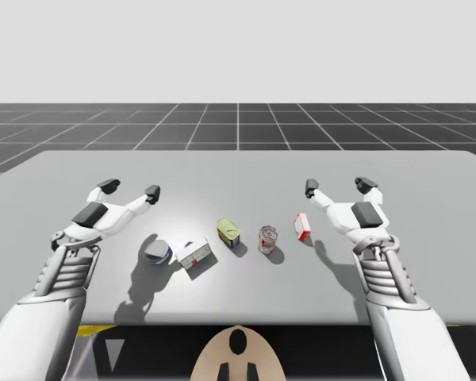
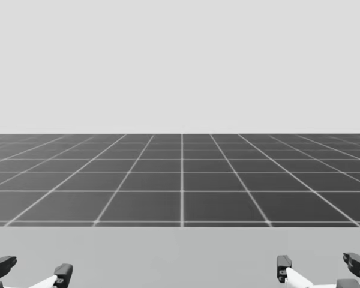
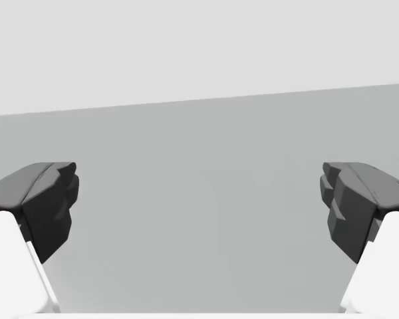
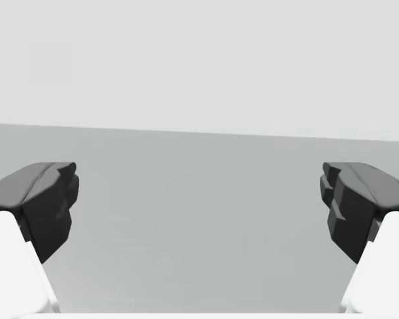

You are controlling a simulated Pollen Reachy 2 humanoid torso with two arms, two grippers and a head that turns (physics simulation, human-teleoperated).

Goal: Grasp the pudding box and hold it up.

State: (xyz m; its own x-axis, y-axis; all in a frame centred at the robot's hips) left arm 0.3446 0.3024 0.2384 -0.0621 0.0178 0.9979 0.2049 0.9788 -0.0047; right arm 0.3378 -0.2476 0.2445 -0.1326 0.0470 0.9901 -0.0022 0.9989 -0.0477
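Head view cuts both arms off just behind the fingers. Box markings too small to make out.

Left gripper: jaws spread wide, gripping nothing, touching nothing, over bare table toward its left edge. Right gripper: the same, wide apart and empty, toward the right edge.

Pudding box, pale with red, lies near the table's front edge, between a low blue can and a yellow-green can. Further right stand a red can and a small red box, near the right arm. Can contents cannot be told.
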